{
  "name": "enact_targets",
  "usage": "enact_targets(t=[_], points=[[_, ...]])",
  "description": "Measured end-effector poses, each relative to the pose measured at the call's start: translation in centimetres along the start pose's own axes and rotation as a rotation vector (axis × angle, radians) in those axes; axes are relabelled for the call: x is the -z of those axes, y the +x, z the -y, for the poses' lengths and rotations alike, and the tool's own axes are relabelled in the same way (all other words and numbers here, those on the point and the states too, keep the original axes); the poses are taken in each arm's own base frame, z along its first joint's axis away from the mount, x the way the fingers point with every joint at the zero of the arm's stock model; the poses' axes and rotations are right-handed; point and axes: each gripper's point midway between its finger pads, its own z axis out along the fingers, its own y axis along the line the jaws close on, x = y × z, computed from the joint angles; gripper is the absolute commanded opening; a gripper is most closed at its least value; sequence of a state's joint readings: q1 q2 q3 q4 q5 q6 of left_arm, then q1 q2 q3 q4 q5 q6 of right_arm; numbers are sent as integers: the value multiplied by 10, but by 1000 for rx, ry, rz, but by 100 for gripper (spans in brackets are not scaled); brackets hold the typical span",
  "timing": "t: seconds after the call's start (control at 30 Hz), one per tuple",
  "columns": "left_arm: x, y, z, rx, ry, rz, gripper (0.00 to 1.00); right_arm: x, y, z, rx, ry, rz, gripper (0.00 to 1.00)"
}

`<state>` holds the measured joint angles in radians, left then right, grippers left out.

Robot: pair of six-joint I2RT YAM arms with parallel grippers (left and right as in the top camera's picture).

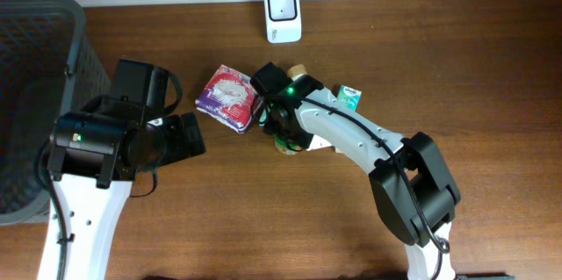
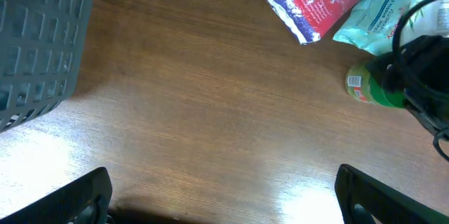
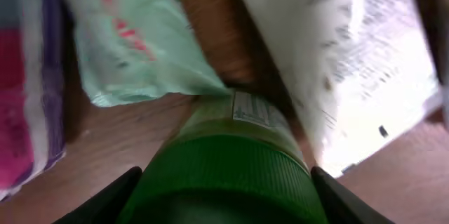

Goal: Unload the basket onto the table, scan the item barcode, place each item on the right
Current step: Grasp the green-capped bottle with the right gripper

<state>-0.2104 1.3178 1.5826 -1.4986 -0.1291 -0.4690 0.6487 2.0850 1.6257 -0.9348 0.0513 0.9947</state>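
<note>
Flanking the cap of the green bottle (image 3: 224, 175), the right tool (image 3: 224, 199) has one finger on each side of it. The wrist view is blurred there, so I cannot tell whether the fingers (image 3: 119, 196) are pressing the cap or only standing just beside it.

The bottle is near the middle of the counter (image 1: 457, 61), mostly hidden under the right wrist in the overhead view. A strip of pale printed label shows behind its cap. It sits in a small cluster: a mint-green soft pack (image 2: 382, 10) is just beside it, a purple-and-red packet (image 1: 230, 96) lies on the left side of the cluster, and a white printed packet (image 3: 344, 62) lies on the right.

The white scanner (image 1: 283, 14) stands at the far edge of the counter, apart from the cluster.

The left tool (image 2: 224, 203) is spread wide and holds nothing. It hovers over bare wood to the left of the purple-and-red packet, with a dark mesh basket (image 1: 35, 96) at that end of the counter.
</note>
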Motion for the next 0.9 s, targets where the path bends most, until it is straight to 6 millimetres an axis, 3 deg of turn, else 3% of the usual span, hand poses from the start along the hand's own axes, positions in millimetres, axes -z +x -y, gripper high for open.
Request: enact_targets(t=[0.07,0.1,0.2,0.27,0.33,0.4,0.47,0.6,0.77,0.9], points=[[0,0,0,0,0,0,99,0,4,-4,168,-23,-23,64],[0,0,0,0,0,0,99,0,8,-5,309,-39,-44,99],[0,0,0,0,0,1,99,1,20,0,560,-42,-98,99],[0,0,0,0,0,0,99,3,23,4,573,-36,-119,99],[0,0,0,0,0,1,99,12,27,-1,523,-53,-153,98],[0,0,0,0,0,0,99,20,27,-11,309,-75,-161,99],[0,0,0,0,0,0,99,19,21,-7,77,-31,-133,99],[0,0,0,0,0,0,99,18,11,-1,-129,14,-79,99],[0,0,0,0,0,0,99,15,3,3,-252,42,-27,99],[0,0,0,0,0,0,99,-7,13,2,-261,60,-78,88]])
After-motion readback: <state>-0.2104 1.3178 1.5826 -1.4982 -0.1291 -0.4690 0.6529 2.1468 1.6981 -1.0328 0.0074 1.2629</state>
